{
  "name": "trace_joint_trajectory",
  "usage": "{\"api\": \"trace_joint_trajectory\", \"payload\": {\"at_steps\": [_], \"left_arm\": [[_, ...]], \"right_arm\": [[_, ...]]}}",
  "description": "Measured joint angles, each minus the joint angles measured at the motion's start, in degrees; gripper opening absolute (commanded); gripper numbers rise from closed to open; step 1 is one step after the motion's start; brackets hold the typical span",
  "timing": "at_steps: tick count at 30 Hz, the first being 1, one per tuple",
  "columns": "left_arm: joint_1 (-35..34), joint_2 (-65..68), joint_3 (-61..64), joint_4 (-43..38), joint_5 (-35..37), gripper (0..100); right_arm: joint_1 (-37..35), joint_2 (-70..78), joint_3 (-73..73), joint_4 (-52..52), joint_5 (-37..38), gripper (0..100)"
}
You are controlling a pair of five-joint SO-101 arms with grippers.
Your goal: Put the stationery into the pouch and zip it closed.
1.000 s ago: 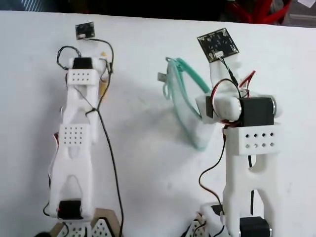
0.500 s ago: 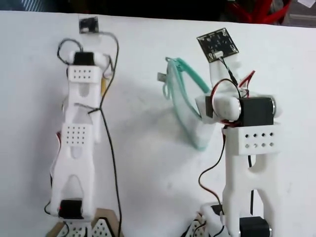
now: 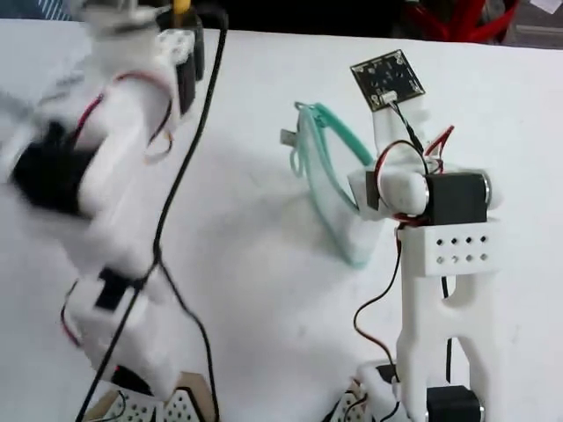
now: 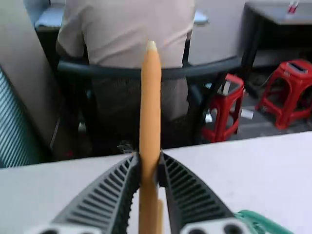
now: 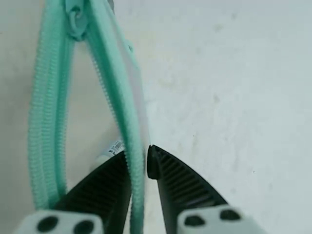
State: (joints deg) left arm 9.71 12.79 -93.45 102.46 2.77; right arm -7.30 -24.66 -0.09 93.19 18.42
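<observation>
A yellow-orange pencil (image 4: pixel 149 126) stands clamped between the ribbed fingers of my left gripper (image 4: pixel 148 163), which is shut on it; its tip pokes up at the far table edge (image 3: pixel 181 7). The left arm is raised and blurred at the left of the high view. A clear pouch with a mint-green zipper (image 3: pixel 327 180) stands open at the table's middle. My right gripper (image 5: pixel 139 158) is shut on the pouch's zipper edge (image 5: pixel 124 112), holding it up. The zipper pull (image 5: pixel 75 12) sits at the far end of the teeth.
The white table (image 3: pixel 264 290) spreads around both arms. Black cables (image 3: pixel 180 167) hang from the left arm. Beyond the far table edge sit a person on a chair (image 4: pixel 126 29) and red stools (image 4: pixel 287 92).
The left arm has lifted off the table and swung up and away with the pencil in its gripper. The right arm and the pouch have stayed still.
</observation>
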Motion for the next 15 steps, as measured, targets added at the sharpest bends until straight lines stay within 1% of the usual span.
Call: {"api": "trace_joint_trajectory", "payload": {"at_steps": [9,12,15], "left_arm": [[4.9,-22.2,-0.4,0.0,0.0,2],[6.4,-30.8,4.9,0.0,0.0,2],[8.6,-40.2,15.7,0.0,0.0,2]], "right_arm": [[0.0,0.0,0.0,0.0,0.0,1.9],[0.0,0.0,0.0,0.0,0.0,1.9],[0.0,0.0,0.0,0.0,0.0,1.9]]}}
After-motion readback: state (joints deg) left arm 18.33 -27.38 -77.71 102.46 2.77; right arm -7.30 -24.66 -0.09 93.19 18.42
